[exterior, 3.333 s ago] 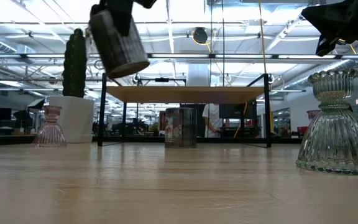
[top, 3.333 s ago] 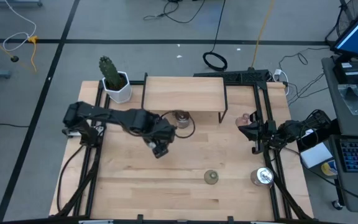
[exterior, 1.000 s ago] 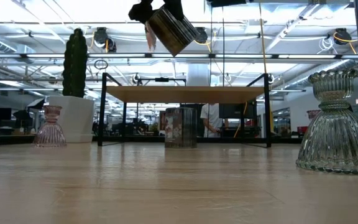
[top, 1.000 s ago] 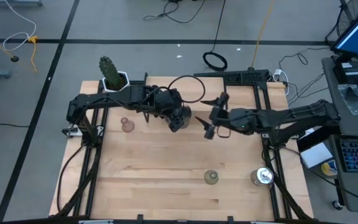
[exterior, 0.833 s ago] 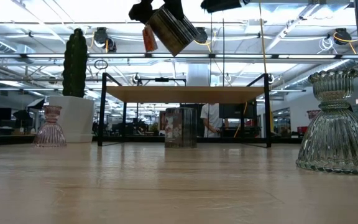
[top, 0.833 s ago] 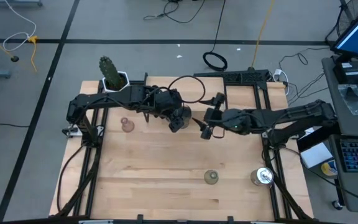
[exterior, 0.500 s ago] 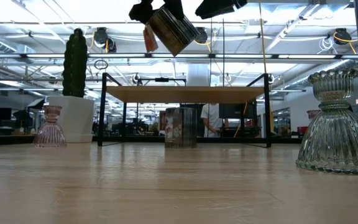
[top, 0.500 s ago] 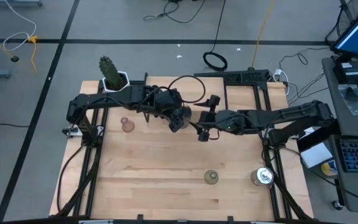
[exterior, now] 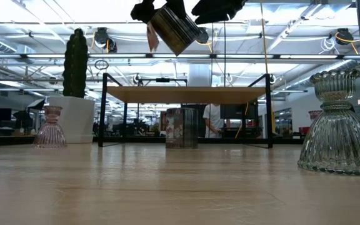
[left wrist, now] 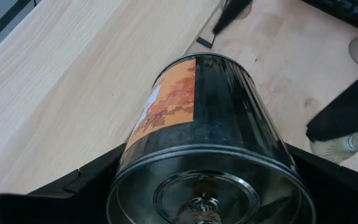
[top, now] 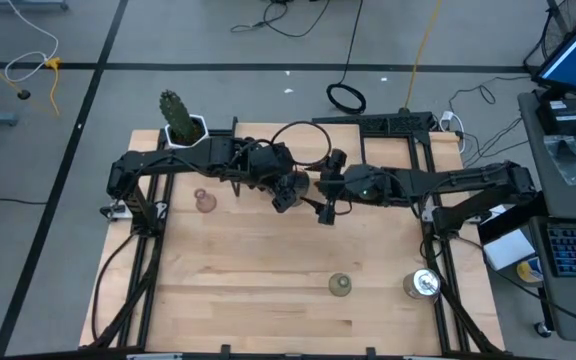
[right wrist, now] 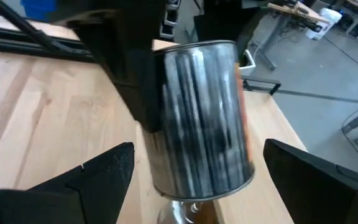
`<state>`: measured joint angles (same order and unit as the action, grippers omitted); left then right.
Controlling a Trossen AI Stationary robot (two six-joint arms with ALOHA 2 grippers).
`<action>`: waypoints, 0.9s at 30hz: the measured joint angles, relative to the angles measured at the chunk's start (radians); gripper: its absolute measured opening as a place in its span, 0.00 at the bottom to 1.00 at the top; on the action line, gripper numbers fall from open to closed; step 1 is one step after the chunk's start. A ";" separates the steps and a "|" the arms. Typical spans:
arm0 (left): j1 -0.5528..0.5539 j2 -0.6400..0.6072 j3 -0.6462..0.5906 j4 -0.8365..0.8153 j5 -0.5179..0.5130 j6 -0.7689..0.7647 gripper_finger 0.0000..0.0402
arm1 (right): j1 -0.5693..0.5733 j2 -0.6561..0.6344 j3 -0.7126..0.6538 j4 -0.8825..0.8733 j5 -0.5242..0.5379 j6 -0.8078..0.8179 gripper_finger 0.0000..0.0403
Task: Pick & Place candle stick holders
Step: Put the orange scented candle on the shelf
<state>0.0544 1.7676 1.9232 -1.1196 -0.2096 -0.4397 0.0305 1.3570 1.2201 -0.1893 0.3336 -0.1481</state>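
My left gripper (top: 282, 188) is shut on a silvery cylinder holder (left wrist: 210, 106) with an orange label, high above the table (top: 268, 260) in front of the shelf. My right gripper (right wrist: 197, 149) is open and level at its right. Its fingers stand to either side of the cylinder (right wrist: 197, 106) with a gap to it. A pinkish glass holder (top: 205, 200) stands at the left. An olive-green holder (top: 340, 286) and a silvery one (top: 422, 285) stand near the front edge. Another silvery cylinder (exterior: 182, 128) stands under the shelf. My left gripper pinches the cylinder's round wall (left wrist: 126, 165) between its two fingers, at the end turned toward the wrist. The fingers slant down from the table's left and lie along the cylinder. The cylinder (exterior: 174, 28) is lifted clear and tilted, its free end lower and toward the right.
A cactus in a white pot (top: 183, 128) stands at the far left corner. A low wooden shelf on a black frame (exterior: 186, 95) spans the far middle. A black frame (top: 438, 240) runs along the table's right side. Bare wood lies across the middle and front left.
My right gripper has gone toward the table's left, to the cylinder held by my left gripper, and risen a little. The cylinder stays tilted but is higher now.
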 joint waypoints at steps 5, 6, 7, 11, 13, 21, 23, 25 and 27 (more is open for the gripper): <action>0.000 0.000 0.000 0.013 0.001 0.000 0.90 | -0.024 0.034 0.000 0.047 -0.074 -0.014 0.87; 0.000 0.000 0.000 0.012 0.004 0.000 0.90 | -0.026 0.042 -0.001 0.050 -0.080 -0.014 0.87; 0.000 0.000 0.000 0.010 0.006 -0.001 0.90 | -0.030 0.054 0.001 0.058 -0.087 -0.016 0.87; -0.003 0.001 -0.002 -0.007 0.007 -0.003 0.89 | -0.043 0.105 0.027 0.041 -0.096 -0.035 0.87; -0.003 0.000 -0.002 -0.012 0.001 -0.003 0.89 | -0.046 0.130 0.053 0.036 -0.095 -0.063 0.87; -0.003 -0.003 -0.002 -0.051 -0.011 -0.008 0.89 | -0.058 0.180 0.115 0.010 -0.102 -0.126 0.87; -0.003 -0.003 -0.002 -0.053 -0.012 -0.008 0.89 | -0.062 0.180 0.115 0.012 -0.103 -0.125 0.87; -0.003 -0.002 -0.002 -0.051 -0.012 -0.003 0.89 | -0.063 0.180 0.115 0.010 -0.103 -0.115 0.87; -0.003 -0.002 -0.002 -0.046 -0.011 0.004 0.89 | -0.064 0.180 0.115 0.001 -0.103 -0.097 0.87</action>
<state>0.0517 1.7657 1.9213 -1.1653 -0.2211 -0.4359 -0.0330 1.5368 1.3354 -0.1886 0.2302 -0.2455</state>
